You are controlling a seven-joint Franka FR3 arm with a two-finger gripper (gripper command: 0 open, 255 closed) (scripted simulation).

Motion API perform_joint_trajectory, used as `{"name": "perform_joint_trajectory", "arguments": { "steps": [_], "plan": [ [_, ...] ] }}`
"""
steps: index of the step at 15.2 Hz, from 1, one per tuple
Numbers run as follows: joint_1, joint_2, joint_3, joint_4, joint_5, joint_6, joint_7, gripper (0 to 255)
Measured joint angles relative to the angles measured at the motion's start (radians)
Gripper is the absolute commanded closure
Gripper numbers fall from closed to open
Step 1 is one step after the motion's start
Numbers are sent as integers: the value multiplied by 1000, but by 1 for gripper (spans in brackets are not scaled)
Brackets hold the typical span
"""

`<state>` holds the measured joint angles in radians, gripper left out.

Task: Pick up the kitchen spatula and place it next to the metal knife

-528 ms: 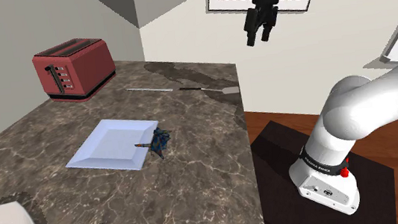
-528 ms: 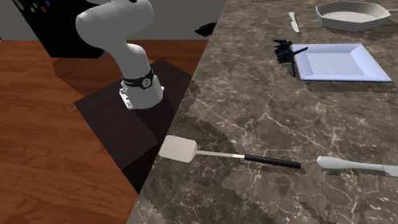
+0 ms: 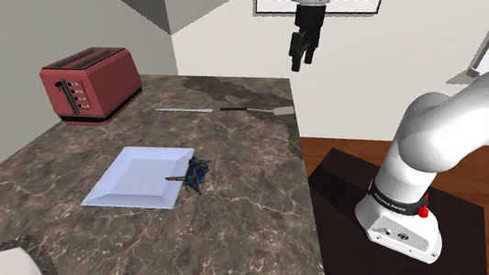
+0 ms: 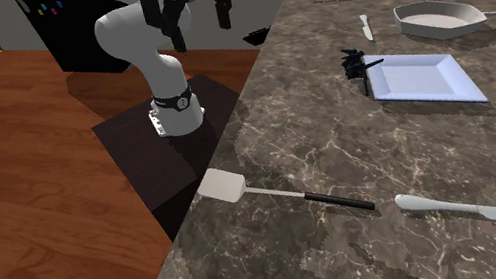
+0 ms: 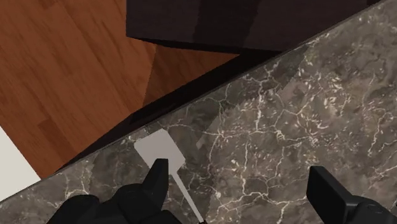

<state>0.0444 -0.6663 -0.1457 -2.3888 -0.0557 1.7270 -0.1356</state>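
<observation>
Dark marble countertop (image 4: 316,133): one grey-bladed, black-handled spatula (image 4: 279,193) at edge, one long silver knife (image 4: 474,212) near its handle. One white square plate (image 4: 424,77), one red toaster (image 3: 90,82). High over spatula: black two-finger gripper (image 4: 192,15), jaws wide, empty.

**Spatula and knife lie flat, end to end, by the counter's edge**

The spatula (image 4: 285,195) lies flat on the dark marbled counter (image 4: 336,130), low in the middle of the second exterior view. Its pale squarish blade sits at the counter's edge, and a thin shaft leads to a black handle pointing right. The silvery knife (image 4: 479,211) lies flat at that view's lower right, near the handle's end but apart from it. In the shoulder view both lie upper middle, almost in one line.
</observation>
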Motion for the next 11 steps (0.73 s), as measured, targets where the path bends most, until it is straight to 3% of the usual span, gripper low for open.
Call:
{"name": "perform_joint_trajectory", "arguments": {
  "steps": [5,11],
  "plan": [
    [33,136,-63,-26,-18,177,-151,0],
    [79,349,-133,23,0,360,-348,0]
  ]
}}
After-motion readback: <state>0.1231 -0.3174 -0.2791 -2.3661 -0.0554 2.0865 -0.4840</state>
